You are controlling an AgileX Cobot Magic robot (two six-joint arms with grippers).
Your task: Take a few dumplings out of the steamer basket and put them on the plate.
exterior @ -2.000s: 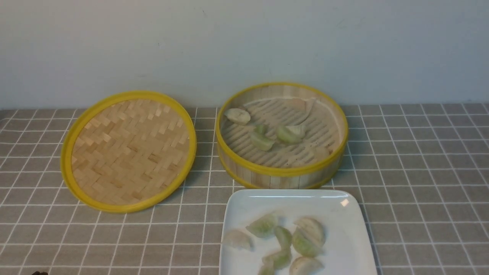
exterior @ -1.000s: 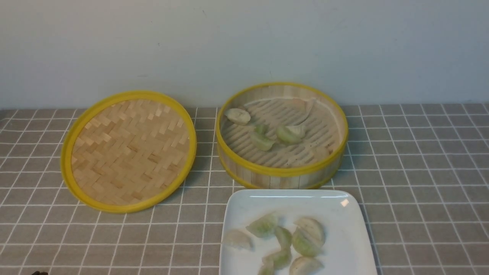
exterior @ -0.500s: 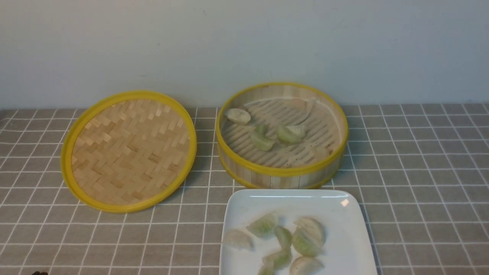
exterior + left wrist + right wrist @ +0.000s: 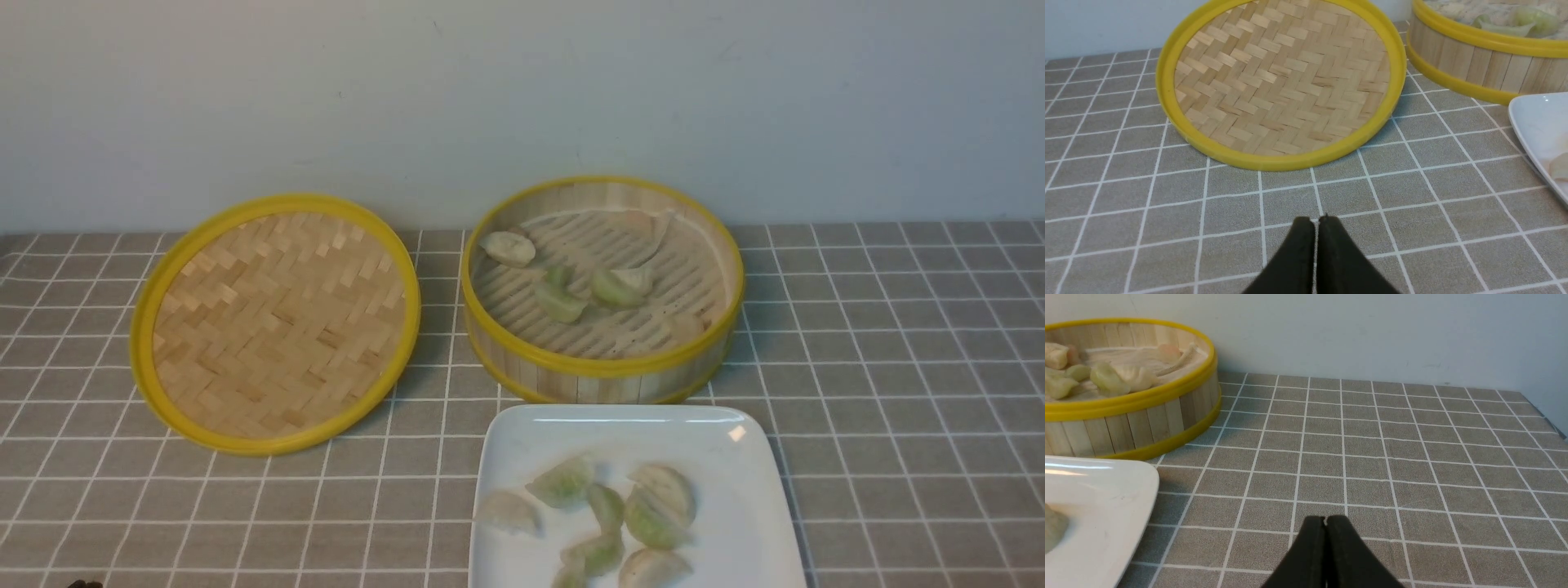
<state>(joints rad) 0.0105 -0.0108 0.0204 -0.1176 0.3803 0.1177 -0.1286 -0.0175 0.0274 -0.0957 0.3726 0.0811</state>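
The left gripper [image 4: 1316,220] is closed, its two black fingers pressed together with nothing between them, above bare checked cloth [image 4: 1126,171]. Ahead of it lies the lid [image 4: 1280,81], woven side up; ahead and to its right stands the basket [image 4: 1486,61], and to its right, nearer, a corner of the plate [image 4: 1535,122] shows. The right gripper [image 4: 1325,519] is likewise closed and empty over the cloth. The basket [image 4: 1126,412] sits ahead and to its left, the plate [image 4: 1098,498] close on its left. In the front view only the left gripper's tip shows, at the bottom left edge. The basket [image 4: 602,367] is just behind the plate [image 4: 735,523], their rims nearly touching, with the lid [image 4: 276,322] beside the basket on the left. Several dumplings [image 4: 559,302] lie on the basket's slat floor: an off-white one against the far left wall, long axis roughly left to right; two green ones near the middle, slanting; a pale green one with a white one at its side. More dumplings [image 4: 649,523] cluster on the plate's middle and near edge, green and off-white, crescents turned in mixed directions, some touching; the lowest are cut off by the picture's edge.
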